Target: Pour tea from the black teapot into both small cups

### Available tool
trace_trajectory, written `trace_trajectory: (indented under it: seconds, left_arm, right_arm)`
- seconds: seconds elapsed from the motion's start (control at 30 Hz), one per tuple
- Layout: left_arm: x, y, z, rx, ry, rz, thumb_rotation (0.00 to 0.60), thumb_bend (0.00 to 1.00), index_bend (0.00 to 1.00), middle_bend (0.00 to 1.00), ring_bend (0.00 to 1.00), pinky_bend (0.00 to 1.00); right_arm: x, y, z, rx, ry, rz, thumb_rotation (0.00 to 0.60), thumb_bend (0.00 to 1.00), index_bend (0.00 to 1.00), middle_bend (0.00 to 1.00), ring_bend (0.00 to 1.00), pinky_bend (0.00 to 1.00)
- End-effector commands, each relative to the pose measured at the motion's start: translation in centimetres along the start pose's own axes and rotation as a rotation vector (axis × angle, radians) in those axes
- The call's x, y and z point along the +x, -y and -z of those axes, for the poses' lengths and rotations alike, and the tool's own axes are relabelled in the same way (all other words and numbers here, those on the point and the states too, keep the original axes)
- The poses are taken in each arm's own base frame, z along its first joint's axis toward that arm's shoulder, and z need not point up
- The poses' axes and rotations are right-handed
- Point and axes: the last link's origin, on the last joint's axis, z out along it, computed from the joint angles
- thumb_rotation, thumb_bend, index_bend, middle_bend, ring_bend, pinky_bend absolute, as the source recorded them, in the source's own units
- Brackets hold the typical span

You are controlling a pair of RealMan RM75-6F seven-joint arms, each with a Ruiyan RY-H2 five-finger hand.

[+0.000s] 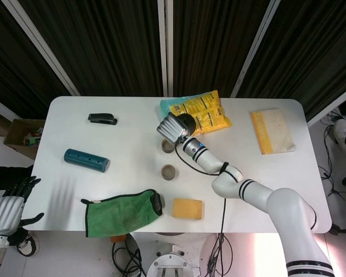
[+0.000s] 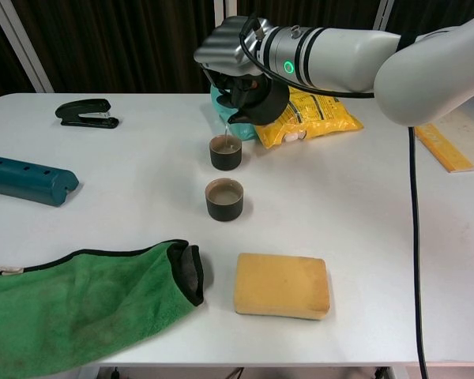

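My right hand point(image 2: 231, 49) grips the black teapot point(image 2: 258, 101) and holds it tilted, spout down, above the far small cup point(image 2: 225, 152). A thin stream runs from the spout into that cup. The near small cup point(image 2: 224, 199) stands just in front of it with brown tea inside. From the head view the right hand point(image 1: 172, 126) covers most of the teapot point(image 1: 186, 120), and both cups point(image 1: 168, 146) point(image 1: 169, 171) show below it. My left hand point(image 1: 6, 211) hangs off the table's left side, fingers spread, holding nothing.
A yellow sponge point(image 2: 282, 285) and a green cloth point(image 2: 79, 298) lie at the front. A teal cylinder point(image 2: 28, 181) and a black stapler point(image 2: 87, 113) sit at the left. A yellow snack bag point(image 2: 312, 115) lies behind the teapot, a yellow book point(image 2: 457, 140) at the right.
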Motion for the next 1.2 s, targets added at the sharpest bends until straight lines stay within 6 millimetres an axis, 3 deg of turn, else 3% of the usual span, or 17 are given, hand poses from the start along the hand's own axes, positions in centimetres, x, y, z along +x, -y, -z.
trace_trajectory:
  seconds: [0.03, 1.2]
  left_arm:
    - [0.01, 0.02, 0.02, 0.000, -0.001, -0.001, 0.600, 0.07, 0.16, 0.12, 0.11, 0.22]
    - [-0.10, 0.02, 0.05, 0.000, -0.001, -0.002, 0.600, 0.07, 0.16, 0.12, 0.12, 0.22]
  right_arm:
    - [-0.01, -0.06, 0.03, -0.001, 0.000, 0.006, 0.600, 0.46, 1.00, 1.00, 1.00, 0.57]
    - [0.23, 0.38, -0.03, 0.005, -0.003, 0.021, 0.600, 0.46, 1.00, 1.00, 1.00, 0.57]
